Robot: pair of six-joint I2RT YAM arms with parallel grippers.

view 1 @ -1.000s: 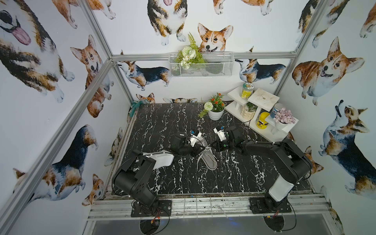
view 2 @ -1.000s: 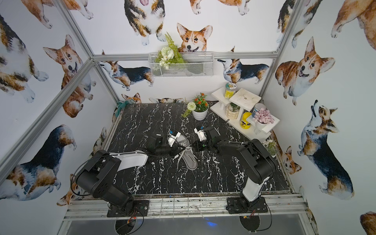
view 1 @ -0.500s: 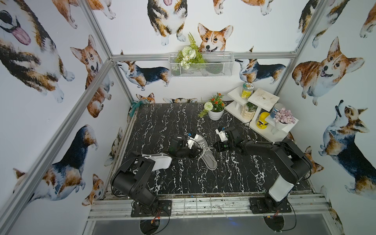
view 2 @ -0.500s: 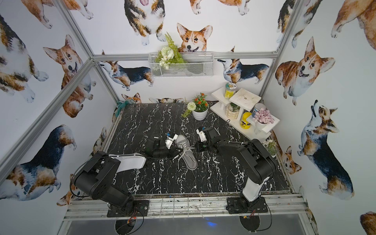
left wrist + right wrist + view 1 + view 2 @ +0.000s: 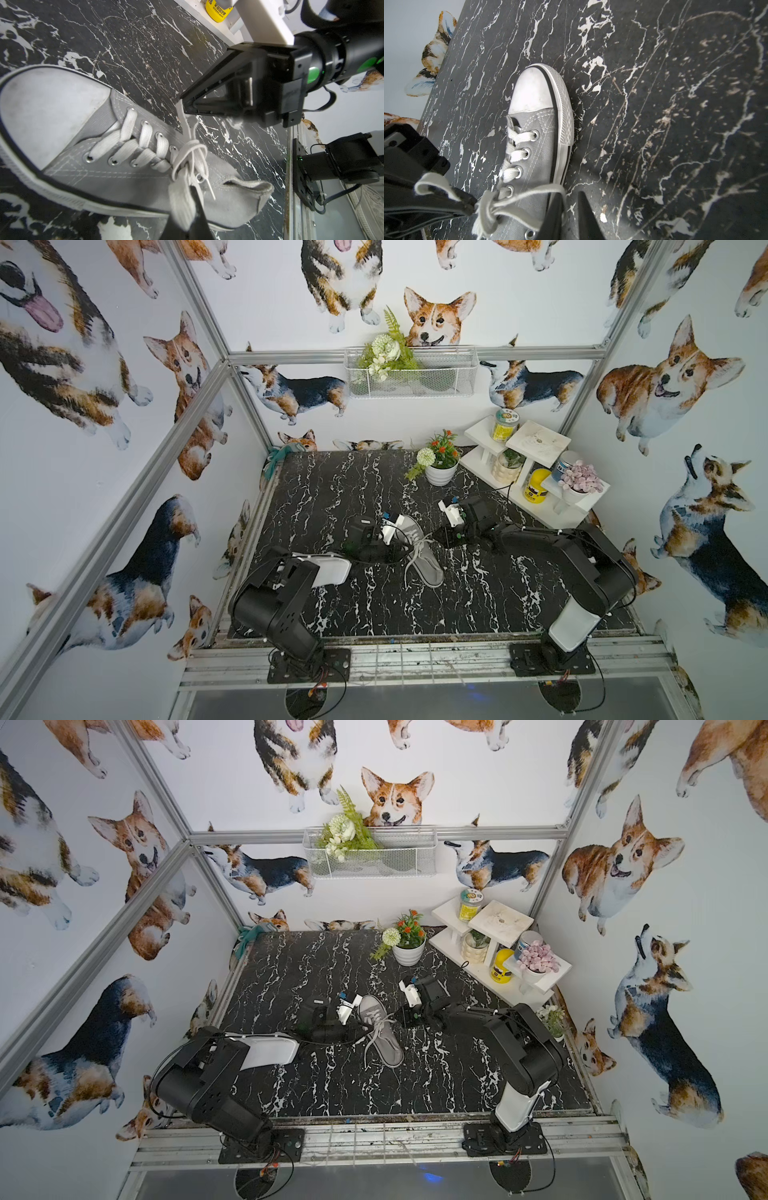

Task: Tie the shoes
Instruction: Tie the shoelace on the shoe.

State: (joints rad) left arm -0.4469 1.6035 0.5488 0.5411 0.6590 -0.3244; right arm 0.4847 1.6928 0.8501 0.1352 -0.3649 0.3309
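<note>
The grey shoe [image 5: 420, 551] [image 5: 381, 1031] lies mid-table on the black marble top, its white toe cap [image 5: 530, 91] toward the back. Its white laces are knotted [image 5: 191, 151] above the top eyelets. My left gripper [image 5: 192, 209] [image 5: 409, 547] is on the shoe's left, shut on a lace loop [image 5: 180, 201]. On the shoe's right is my right gripper [image 5: 570, 200] [image 5: 434, 535], jaws slightly apart. The other lace loop [image 5: 533, 190] drapes over one finger [image 5: 555, 209], unpinched. Loose lace ends [image 5: 409, 568] trail toward the front.
A white flowerpot [image 5: 440, 473] stands at the back. A white stepped shelf [image 5: 540, 506] with a yellow tub [image 5: 535, 487] and jars fills the back right corner, close behind my right arm. The table's metal front rail [image 5: 415, 649] lies near the arm bases.
My right gripper's jaws have parted, loosing their pinch on the lace loop. My left gripper drew back to the left with its loop, tightening the knot.
</note>
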